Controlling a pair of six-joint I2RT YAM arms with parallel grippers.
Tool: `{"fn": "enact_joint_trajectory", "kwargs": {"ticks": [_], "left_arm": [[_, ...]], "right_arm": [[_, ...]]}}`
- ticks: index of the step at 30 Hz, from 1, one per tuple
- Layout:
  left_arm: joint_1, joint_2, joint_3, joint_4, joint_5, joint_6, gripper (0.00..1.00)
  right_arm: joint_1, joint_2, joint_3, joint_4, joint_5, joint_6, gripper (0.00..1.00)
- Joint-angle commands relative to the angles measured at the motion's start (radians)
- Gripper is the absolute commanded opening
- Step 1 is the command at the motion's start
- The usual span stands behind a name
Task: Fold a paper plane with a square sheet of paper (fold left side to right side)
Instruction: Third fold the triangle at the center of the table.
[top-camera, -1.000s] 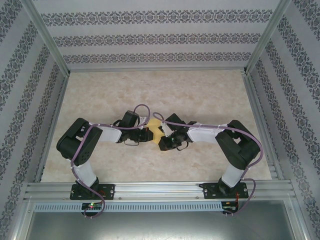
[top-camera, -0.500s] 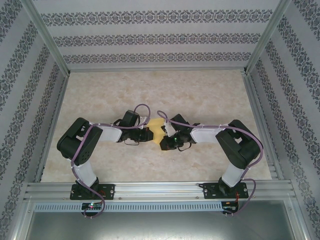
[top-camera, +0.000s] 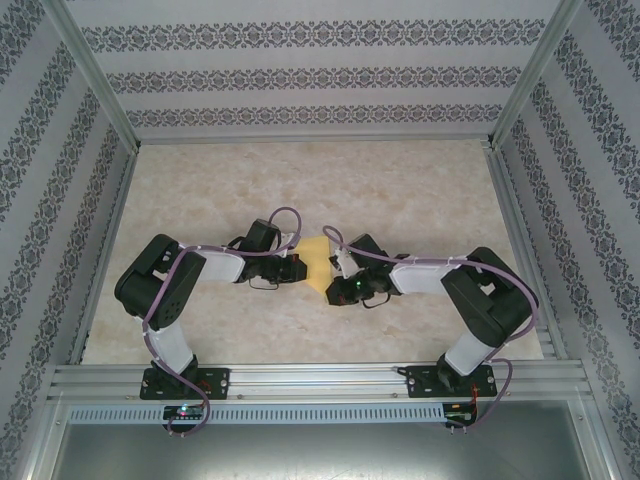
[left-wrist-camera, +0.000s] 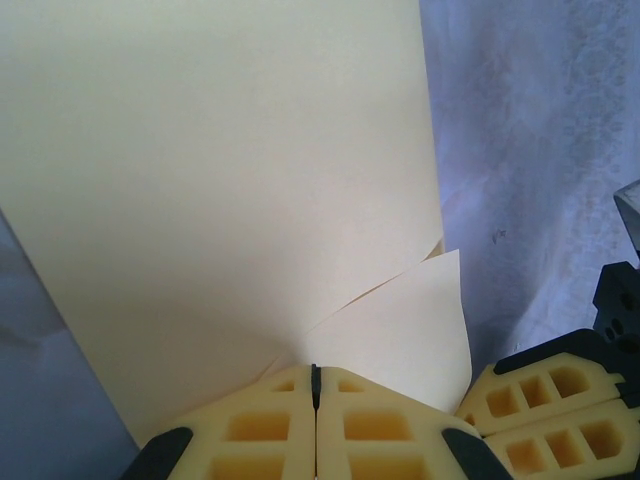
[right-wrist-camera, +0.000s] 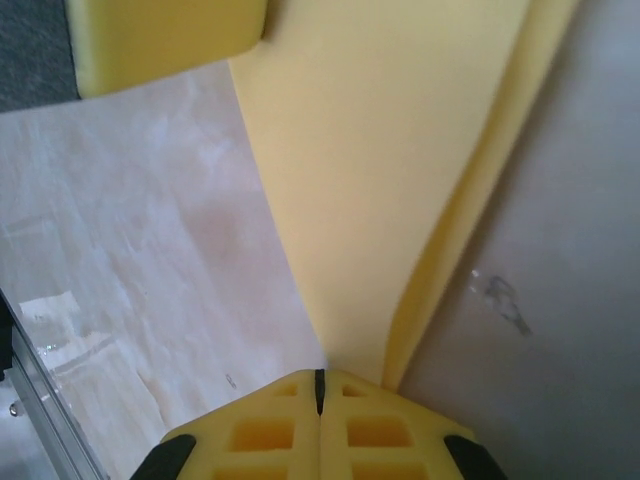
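The square sheet of paper (top-camera: 317, 261) is bright yellow and partly folded, lying mid-table between my two grippers. In the left wrist view the paper (left-wrist-camera: 220, 170) spreads away from my left gripper (left-wrist-camera: 316, 385), whose jaws are shut with the sheet's edge pinched at their tips; a folded flap (left-wrist-camera: 410, 325) peels off to the right. My right gripper (right-wrist-camera: 320, 385) is shut on the narrow near end of the paper (right-wrist-camera: 380, 170), one edge curling up beside it. From above, the left gripper (top-camera: 302, 266) and right gripper (top-camera: 327, 284) almost meet at the sheet.
The table (top-camera: 400, 190) is pale marbled, fenced by patterned walls (top-camera: 300, 75) and a metal rail (top-camera: 320, 380) at the near edge. The other arm's foam fingers (left-wrist-camera: 550, 400) sit close at the lower right of the left wrist view.
My right arm has drawn back to the right and slightly nearer, its jaws closing fully, and more of the yellow sheet shows between the grippers. The left arm has barely moved.
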Motion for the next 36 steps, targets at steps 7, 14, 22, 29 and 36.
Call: {"fn": "enact_joint_trajectory", "kwargs": {"ticks": [7,14,22,29,36], "left_arm": [[-0.013,0.051,-0.006,-0.088,-0.095,0.034,0.08],[-0.012,0.043,-0.002,-0.091,-0.091,0.035,0.08],[-0.013,0.033,0.003,-0.094,-0.086,0.033,0.08],[-0.013,-0.002,0.031,-0.127,-0.078,0.043,0.12],[-0.033,-0.121,0.047,-0.155,-0.072,0.052,0.23]], "right_arm": [[-0.022,-0.147,0.009,-0.2,0.014,0.005,0.0],[0.0,-0.094,0.101,-0.162,-0.001,0.048,0.0],[0.002,0.038,0.122,-0.151,0.023,0.056,0.0],[-0.003,0.073,0.107,-0.199,0.099,0.053,0.0],[-0.004,0.105,0.114,-0.249,0.132,0.04,0.0]]}}
